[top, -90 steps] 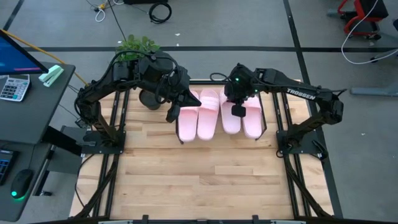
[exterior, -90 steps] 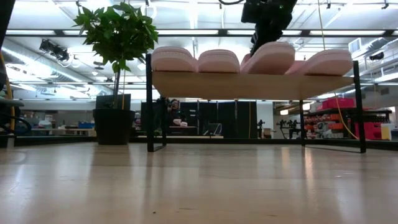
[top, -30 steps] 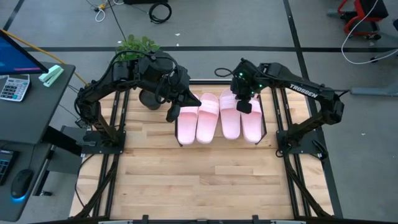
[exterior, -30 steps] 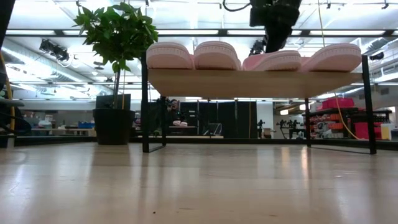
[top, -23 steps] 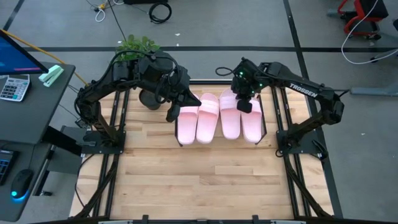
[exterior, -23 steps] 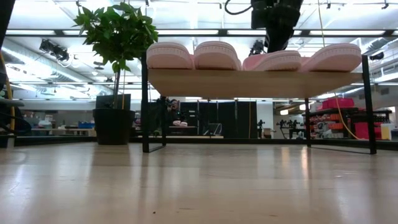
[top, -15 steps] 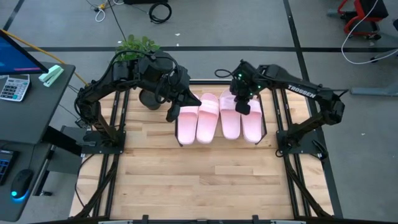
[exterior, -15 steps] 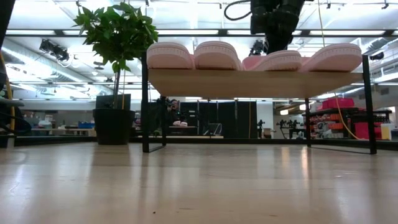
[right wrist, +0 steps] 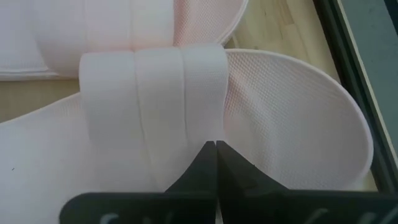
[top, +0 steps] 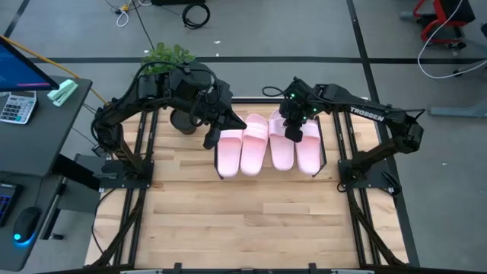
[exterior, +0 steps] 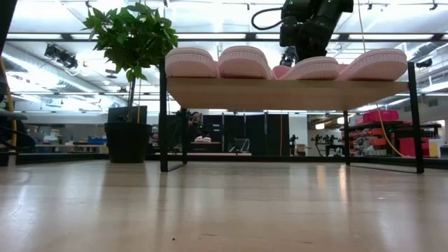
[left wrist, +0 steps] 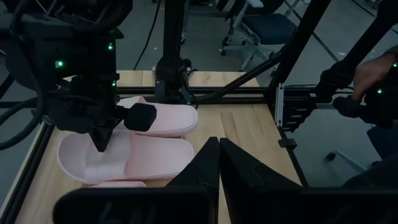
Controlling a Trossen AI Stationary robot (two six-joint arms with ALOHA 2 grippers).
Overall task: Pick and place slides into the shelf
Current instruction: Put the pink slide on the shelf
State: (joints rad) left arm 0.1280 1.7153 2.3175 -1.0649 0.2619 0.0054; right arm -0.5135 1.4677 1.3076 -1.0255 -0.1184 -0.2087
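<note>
Lowered since before, right gripper (top: 297,134), fingers together, hovers over slides (top: 283,144) on shelf (exterior: 280,94).

We are in a robotics lab or workshop, not a home. The wood-plank table (top: 243,221) sits in a black metal frame on a grey concrete floor (top: 304,30) marked with dark lines, with loose cables (top: 194,11) lying on it. To one side we note a desk (top: 38,144) with a calculator (top: 17,106). Across the table we see an open hall with ceiling strip lights (exterior: 56,36), equipment racks (exterior: 238,143) and a potted plant (exterior: 129,77).
</note>
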